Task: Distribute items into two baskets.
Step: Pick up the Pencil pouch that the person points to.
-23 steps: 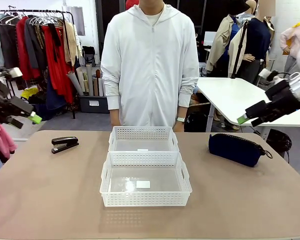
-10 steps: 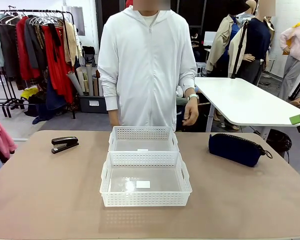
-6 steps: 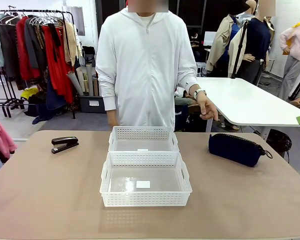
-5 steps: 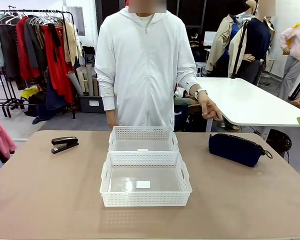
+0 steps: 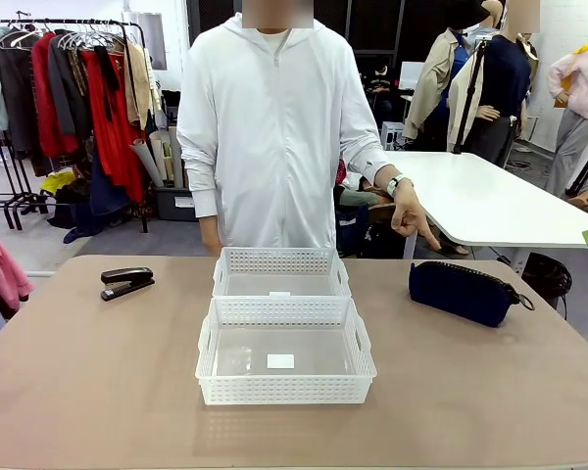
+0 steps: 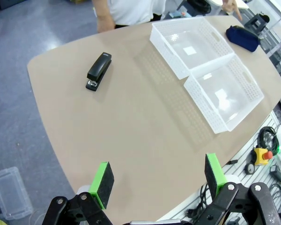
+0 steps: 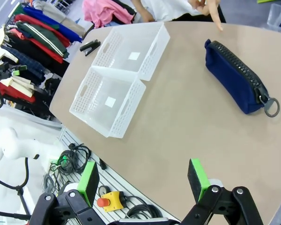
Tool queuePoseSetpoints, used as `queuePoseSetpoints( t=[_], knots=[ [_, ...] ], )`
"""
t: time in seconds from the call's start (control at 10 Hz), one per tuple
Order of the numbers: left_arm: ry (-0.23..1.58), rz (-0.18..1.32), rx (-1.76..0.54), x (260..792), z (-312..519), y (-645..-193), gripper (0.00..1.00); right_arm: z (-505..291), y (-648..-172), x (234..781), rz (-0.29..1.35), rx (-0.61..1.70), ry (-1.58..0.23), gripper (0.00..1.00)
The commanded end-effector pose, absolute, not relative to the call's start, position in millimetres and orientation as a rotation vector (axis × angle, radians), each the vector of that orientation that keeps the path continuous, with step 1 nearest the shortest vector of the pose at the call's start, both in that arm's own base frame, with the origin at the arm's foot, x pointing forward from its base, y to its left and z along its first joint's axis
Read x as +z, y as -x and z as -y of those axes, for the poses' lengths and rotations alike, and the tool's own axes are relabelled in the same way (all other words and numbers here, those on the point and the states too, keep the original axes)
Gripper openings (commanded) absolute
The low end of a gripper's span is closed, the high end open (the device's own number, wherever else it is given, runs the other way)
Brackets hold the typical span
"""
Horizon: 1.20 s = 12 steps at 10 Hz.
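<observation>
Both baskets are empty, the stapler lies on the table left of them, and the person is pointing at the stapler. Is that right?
Not quite. In the front view the person's hand points down toward the pouch on the right of the table, not at the stapler. The rest holds: the near basket and the far basket are empty, and the stapler lies left of them.

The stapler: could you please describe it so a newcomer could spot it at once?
On the tan table, find the two white lattice baskets at its middle. To the robot's left of them, the black stapler lies alone, smaller and slimmer than the navy zipped pouch on the opposite side.
</observation>
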<state>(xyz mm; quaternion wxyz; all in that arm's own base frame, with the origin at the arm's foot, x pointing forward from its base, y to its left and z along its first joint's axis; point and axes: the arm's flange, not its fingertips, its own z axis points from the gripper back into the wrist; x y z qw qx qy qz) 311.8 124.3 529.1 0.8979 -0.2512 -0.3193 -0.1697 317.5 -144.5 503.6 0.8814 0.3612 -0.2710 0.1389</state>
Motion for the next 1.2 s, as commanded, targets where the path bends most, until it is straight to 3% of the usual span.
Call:
queuePoseSetpoints(
  t=[0.0,0.9,1.1],
  knots=[
    [0.521,0.661,-0.351,528.9,-124.5,-311.6,1.00,143.6,-317.6,505.0,0.568,0.291,-0.751,1.00],
    [0.521,0.661,-0.351,528.9,-124.5,-311.6,1.00,144.1,-317.6,503.8,0.564,0.289,-0.750,1.00],
    [0.521,0.661,-0.351,528.9,-124.5,-311.6,1.00,137.4,-346.0,502.7,0.508,0.335,-0.688,1.00]
  ],
)
